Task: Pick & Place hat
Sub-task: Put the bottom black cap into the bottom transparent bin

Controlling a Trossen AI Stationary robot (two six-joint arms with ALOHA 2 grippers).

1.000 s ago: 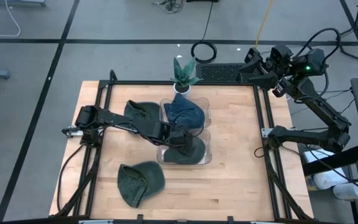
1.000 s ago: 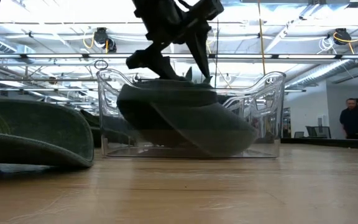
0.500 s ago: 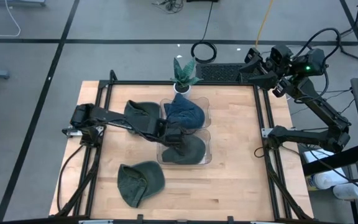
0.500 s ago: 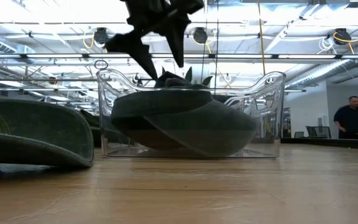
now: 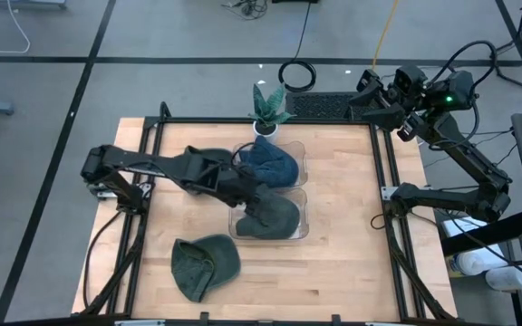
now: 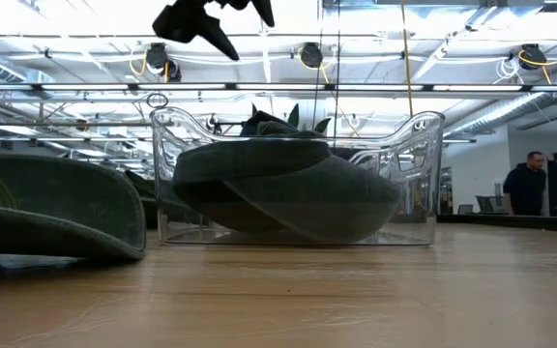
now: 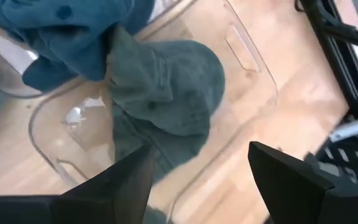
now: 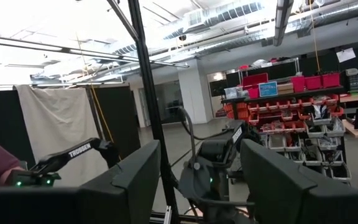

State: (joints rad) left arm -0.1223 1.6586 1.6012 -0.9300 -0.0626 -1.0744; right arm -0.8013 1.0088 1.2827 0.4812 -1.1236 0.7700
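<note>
Two clear bins stand side by side mid-table. The near bin holds a dark green hat [image 5: 275,215], also seen in the low view [image 6: 288,188] and the left wrist view [image 7: 166,93]. The far bin holds a blue hat [image 5: 270,163]. My left gripper [image 5: 250,190] is open and empty, above the near bin's left side; it shows at the top of the low view [image 6: 211,14], and its fingers frame the green hat in the left wrist view [image 7: 197,186]. My right gripper [image 5: 379,95] is open and empty, raised beyond the table's far right corner.
Two more green hats lie on the table: one left of the bins under my left arm [image 5: 202,163], one near the front edge [image 5: 205,265], also at the low view's left [image 6: 46,208]. A potted plant [image 5: 268,109] stands at the far edge. A person [image 6: 525,188] stands far behind.
My left gripper has let go of the green hat and gone up out of the near bin and toward the table's left edge. The hat has settled into the near bin and lies still.
</note>
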